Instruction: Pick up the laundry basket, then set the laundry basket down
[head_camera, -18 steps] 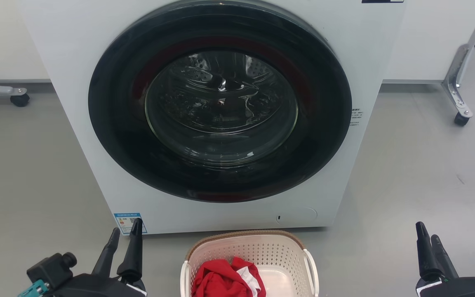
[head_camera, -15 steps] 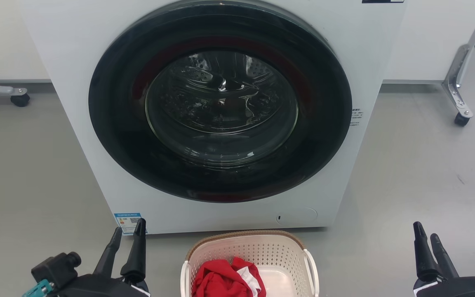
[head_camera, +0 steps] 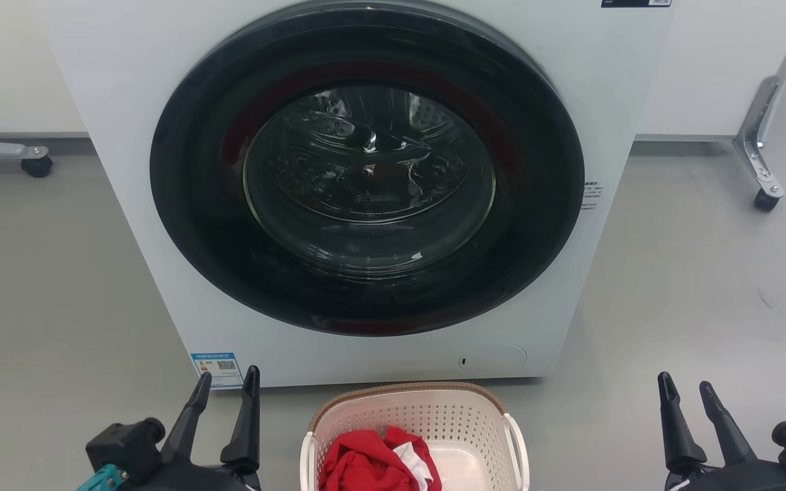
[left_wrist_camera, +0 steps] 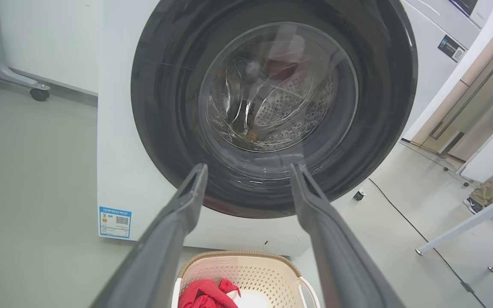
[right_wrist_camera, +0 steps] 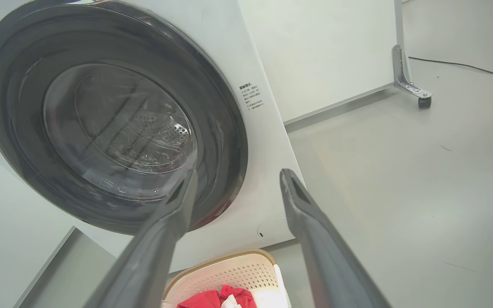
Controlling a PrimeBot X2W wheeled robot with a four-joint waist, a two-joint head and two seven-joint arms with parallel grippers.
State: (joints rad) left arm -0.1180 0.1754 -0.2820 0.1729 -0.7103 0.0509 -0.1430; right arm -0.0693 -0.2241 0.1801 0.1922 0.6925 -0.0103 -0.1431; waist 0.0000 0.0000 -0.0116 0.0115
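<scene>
The laundry basket is cream with perforated sides, a brown rim and white side handles. It stands on the floor in front of the washer, at the bottom middle of the head view, with red and white cloth inside. My left gripper hovers open to the basket's left, apart from it. My right gripper hovers open well to the basket's right. The basket lies below the open left gripper in the left wrist view. In the right wrist view the basket sits below the open right gripper.
A white front-loading washer with a dark round door stands right behind the basket. Wheeled metal frame legs stand at the right and a caster at the left. A person's leg and shoe show far right.
Both grippers have moved inward toward the basket. The basket has stayed where it was.
</scene>
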